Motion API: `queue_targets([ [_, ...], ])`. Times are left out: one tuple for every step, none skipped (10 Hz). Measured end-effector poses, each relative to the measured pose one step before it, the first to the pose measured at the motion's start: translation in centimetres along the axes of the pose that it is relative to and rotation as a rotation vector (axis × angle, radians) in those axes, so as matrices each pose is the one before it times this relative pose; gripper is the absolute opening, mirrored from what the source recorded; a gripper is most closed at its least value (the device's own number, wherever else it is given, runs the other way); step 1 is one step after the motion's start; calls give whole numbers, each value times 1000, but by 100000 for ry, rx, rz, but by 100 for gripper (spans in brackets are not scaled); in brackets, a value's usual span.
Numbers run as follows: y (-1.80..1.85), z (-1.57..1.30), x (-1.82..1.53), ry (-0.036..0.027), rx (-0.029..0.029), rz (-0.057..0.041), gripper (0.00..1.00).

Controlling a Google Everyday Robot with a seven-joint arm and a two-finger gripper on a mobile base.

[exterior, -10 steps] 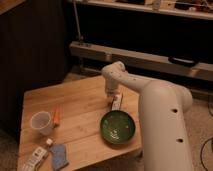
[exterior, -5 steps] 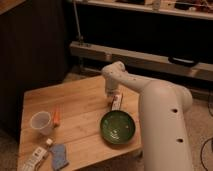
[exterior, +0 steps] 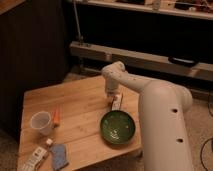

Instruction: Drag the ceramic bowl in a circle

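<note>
The white arm reaches over the wooden surface, where the ceramic bowl sits near the front right edge. The gripper hangs just behind its far rim, fingers pinched together. Nothing has shifted since a moment ago.

Wooden desk, light planks. Left part: translucent white cup, upright. A thin orange item lies flat just right of it. Front-left corner: blue cloth, with a white labelled packet beside it at the edge, its white cap at the far end. A flat white-and-dark item lies toward the back right. Behind: dark cabinet, pale rail. Carpet floor.
</note>
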Motion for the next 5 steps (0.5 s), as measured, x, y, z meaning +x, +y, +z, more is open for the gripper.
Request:
queue_targets([
  [69, -860, 293, -1529, 969, 453, 4],
  [169, -1169, 219, -1530, 1033, 405, 4],
  [201, -1846, -51, -1996, 1331, 695, 4],
  [118, -2128, 11, -1932, 925, 1174, 4],
  [161, -3144, 221, -1648, -721, 3037, 4],
])
